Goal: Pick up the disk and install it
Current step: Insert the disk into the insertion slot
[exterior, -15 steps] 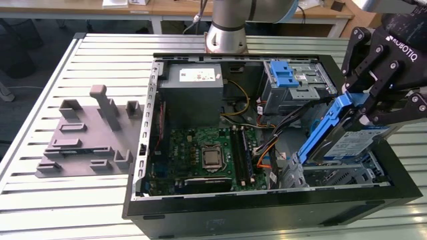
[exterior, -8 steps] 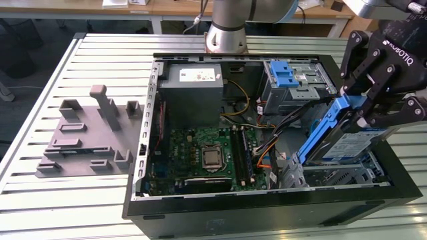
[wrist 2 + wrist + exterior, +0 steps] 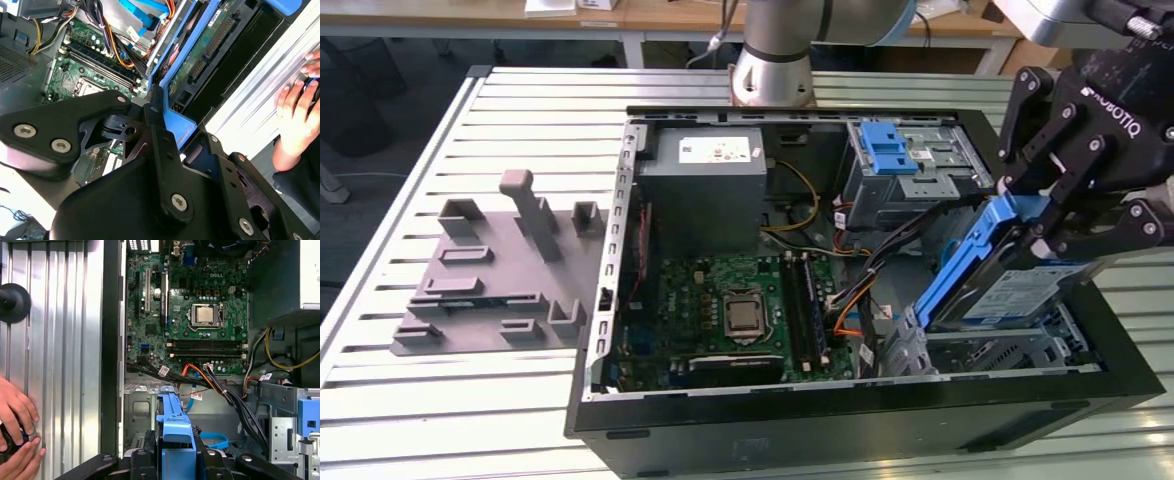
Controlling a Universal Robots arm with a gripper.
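A table of ribbed metal slats carries one open black computer case, with one grey moulded fixture plate lying flat beside it on the exterior view's left. Behind the case stands the single robot arm.

Writing is sparse: a white sticker with small print on the grey power supply box, a blue-and-white label on the disk, and white lettering on the black body of the gripper.

The gripper is clenched on the disk, its two fingers pinching the upper end of the blue carrier bracket from either side. The disk hangs tilted over the case on the exterior view's right, its lower end reaching down to the metal drive bay in the near corner. I cannot tell whether it touches the bay.

Inside the case I count one green motherboard and one silver cage with a blue latch. In the first wrist view, a person's two hands rest on the table just outside the case wall.
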